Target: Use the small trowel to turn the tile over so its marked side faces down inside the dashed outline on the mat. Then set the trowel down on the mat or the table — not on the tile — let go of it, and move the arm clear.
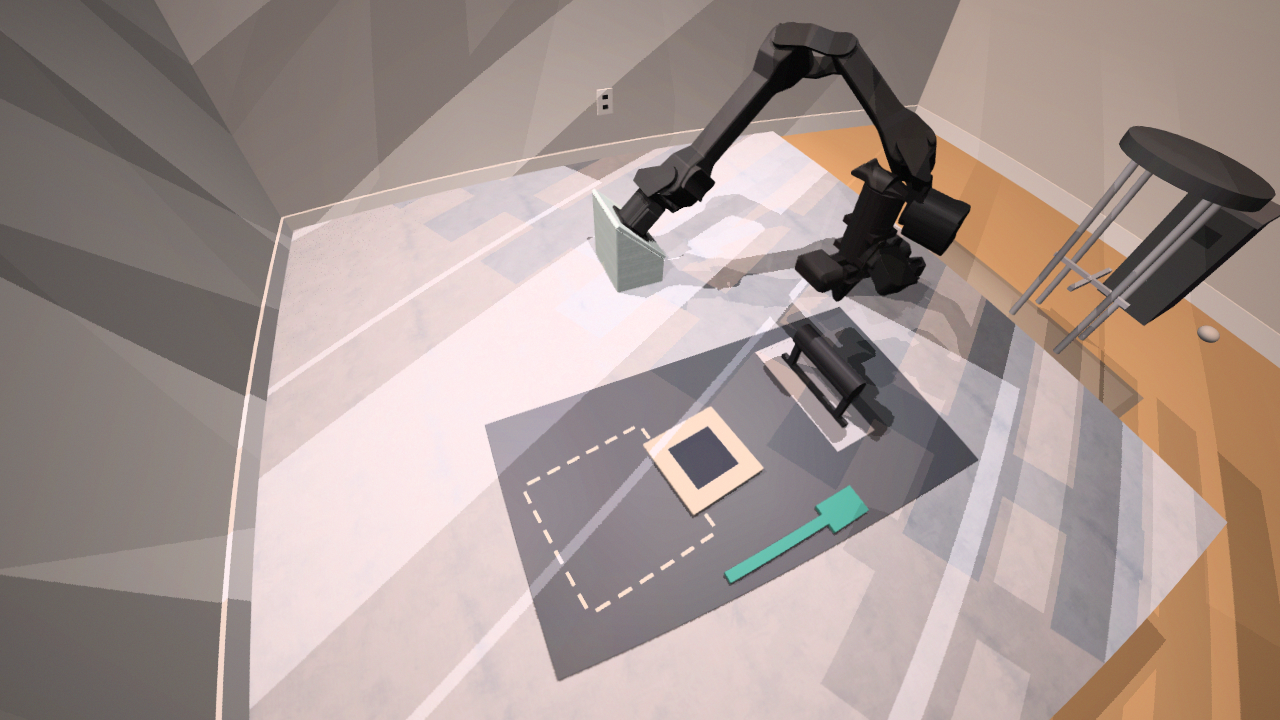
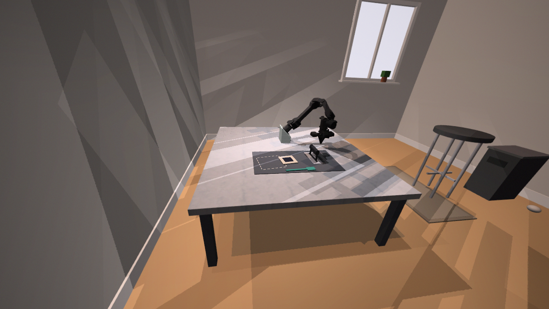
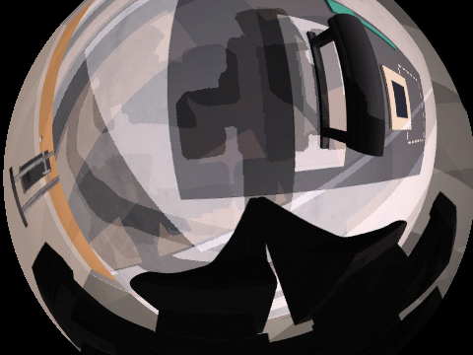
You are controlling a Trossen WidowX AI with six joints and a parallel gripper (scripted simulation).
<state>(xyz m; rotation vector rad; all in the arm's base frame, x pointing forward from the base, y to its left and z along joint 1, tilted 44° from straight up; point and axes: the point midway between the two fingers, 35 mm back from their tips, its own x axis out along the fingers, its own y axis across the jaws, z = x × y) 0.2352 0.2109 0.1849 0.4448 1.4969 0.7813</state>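
Beside the tile (image 1: 702, 456) (image 2: 288, 159) (image 3: 399, 100), dark square up, the black-handled trowel (image 1: 827, 368) (image 2: 314, 149) (image 3: 360, 89) lies handle up—likely for easy grasping. Beyond both, the gripper (image 1: 838, 295) (image 2: 321, 142) (image 3: 256, 204) is clenched on nothing—perhaps for slim fingertips.

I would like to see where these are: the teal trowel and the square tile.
Teal trowel (image 1: 841, 508) (image 2: 311, 168): top and exterior views, on its blade.
Square tile (image 1: 673, 456) (image 2: 293, 162): top and exterior views, on its pale border.

Teal trowel (image 1: 775, 548) (image 2: 297, 169) (image 3: 365, 24), cream tile (image 1: 668, 473) (image 2: 282, 161) (image 3: 387, 79) with dark navy square, charcoal mat (image 1: 626, 635) (image 2: 268, 171) (image 3: 222, 182) with cream dashed outline
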